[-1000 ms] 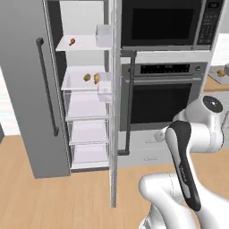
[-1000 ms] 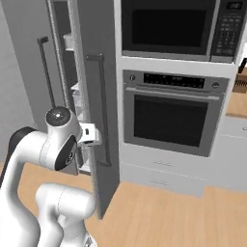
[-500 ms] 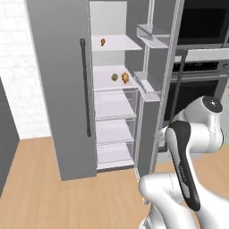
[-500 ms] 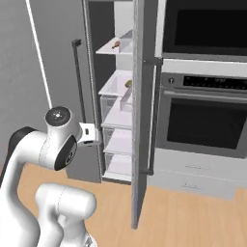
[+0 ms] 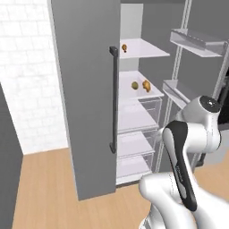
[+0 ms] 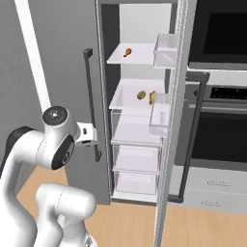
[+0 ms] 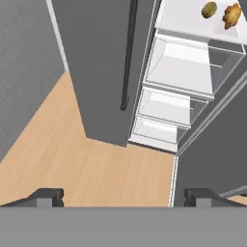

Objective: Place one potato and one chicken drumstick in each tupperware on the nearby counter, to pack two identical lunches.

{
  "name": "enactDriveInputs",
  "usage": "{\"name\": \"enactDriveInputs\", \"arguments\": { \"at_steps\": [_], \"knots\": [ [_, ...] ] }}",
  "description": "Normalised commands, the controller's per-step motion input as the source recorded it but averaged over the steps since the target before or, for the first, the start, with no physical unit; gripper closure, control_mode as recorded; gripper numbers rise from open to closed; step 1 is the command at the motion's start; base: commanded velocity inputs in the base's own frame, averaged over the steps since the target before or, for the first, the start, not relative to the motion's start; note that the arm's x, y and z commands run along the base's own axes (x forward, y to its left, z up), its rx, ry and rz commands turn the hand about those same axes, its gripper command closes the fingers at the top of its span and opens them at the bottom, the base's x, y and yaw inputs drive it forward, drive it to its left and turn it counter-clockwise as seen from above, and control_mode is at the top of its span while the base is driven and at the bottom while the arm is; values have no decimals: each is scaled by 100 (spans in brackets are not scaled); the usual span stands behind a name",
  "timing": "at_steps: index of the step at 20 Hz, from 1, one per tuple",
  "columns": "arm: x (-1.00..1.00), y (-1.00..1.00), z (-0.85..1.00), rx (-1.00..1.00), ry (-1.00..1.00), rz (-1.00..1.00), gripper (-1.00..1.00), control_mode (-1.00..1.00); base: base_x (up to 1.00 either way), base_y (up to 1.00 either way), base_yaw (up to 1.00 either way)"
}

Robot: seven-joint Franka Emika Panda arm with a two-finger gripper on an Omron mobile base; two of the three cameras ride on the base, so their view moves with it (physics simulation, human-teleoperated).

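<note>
Packing had begun. The dark two-finger gripper stood wide apart and empty. A small olive-brown potato and golden chicken drumstick lay at one o'clock on the white fridge shelf, another drumstick above.

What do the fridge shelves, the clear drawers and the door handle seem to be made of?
Shelves: probably white plastic or coated glass, flat and opaque.
Drawers: likely clear plastic, since the inside shows through.
Door handle: looks like dark matte metal or plastic, a thin bar without shine.
</note>
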Motion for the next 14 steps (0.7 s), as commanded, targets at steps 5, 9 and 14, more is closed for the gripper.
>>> {"name": "enactDriveInputs", "arguments": {
  "at_steps": [5, 9, 14],
  "knots": [
    [0, 0, 0, 0, 0, 0, -100, 100, 78, -14, -19],
    [0, 0, 0, 0, 0, 0, -100, 100, 62, -6, -8],
    [0, 0, 0, 0, 0, 0, -100, 100, 45, -30, 0]
  ]
}}
